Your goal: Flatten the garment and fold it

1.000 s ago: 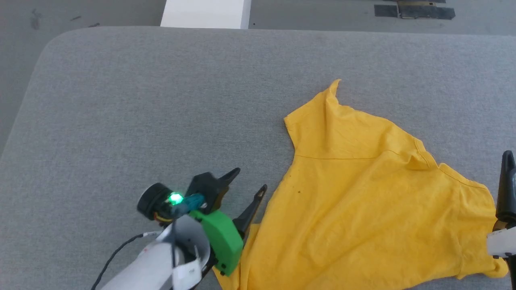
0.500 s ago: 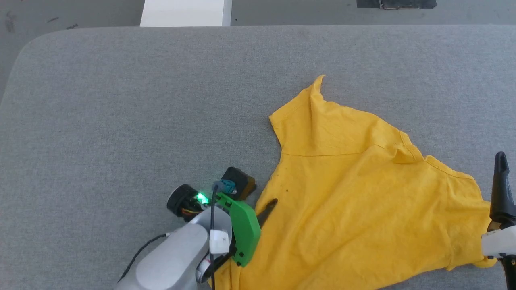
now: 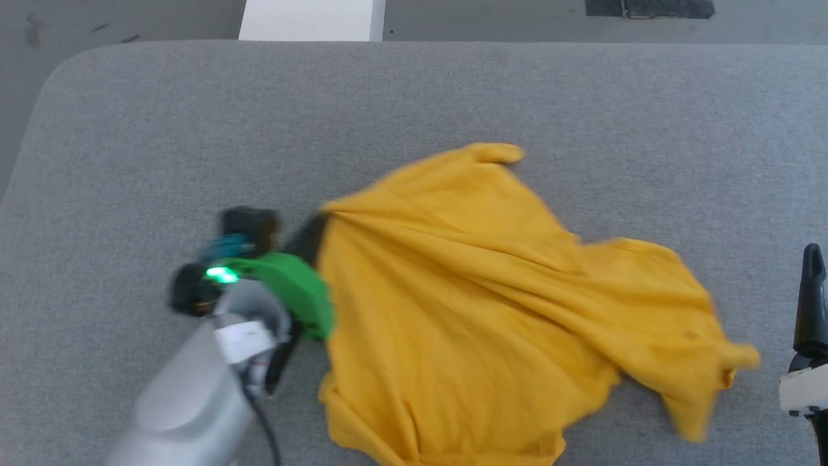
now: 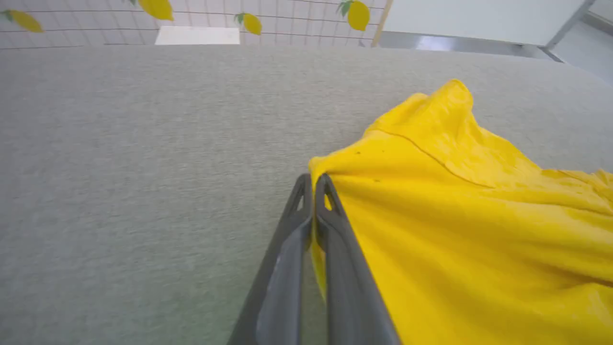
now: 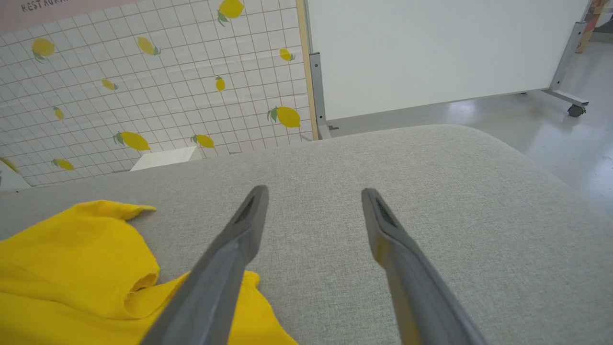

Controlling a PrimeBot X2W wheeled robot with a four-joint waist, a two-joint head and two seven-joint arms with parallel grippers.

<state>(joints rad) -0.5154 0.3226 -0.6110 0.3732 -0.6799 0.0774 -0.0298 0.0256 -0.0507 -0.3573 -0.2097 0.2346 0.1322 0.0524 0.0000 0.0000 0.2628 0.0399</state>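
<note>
The garment (image 3: 479, 291), a bright yellow T-shirt, lies rumpled on the grey padded table (image 3: 162, 142), stretched into folds that fan out from its left edge. My left gripper (image 3: 314, 234) is shut on that edge; in the left wrist view the two dark fingers (image 4: 313, 184) pinch the yellow cloth (image 4: 455, 215) between them. My right gripper (image 5: 313, 191) is open over bare table just right of the garment (image 5: 72, 258), holding nothing. One of its dark fingers (image 3: 812, 291) rises at the right edge of the head view.
A white block (image 3: 310, 19) stands beyond the table's far edge, with dark tape (image 3: 650, 8) on the floor to its right. A lemon-patterned tiled wall (image 5: 143, 86) and a white rolling panel (image 5: 431, 52) stand behind the table.
My left gripper closed on the garment's left edge and dragged it left and away, bunching and stretching the cloth. The right gripper stayed open in place.
</note>
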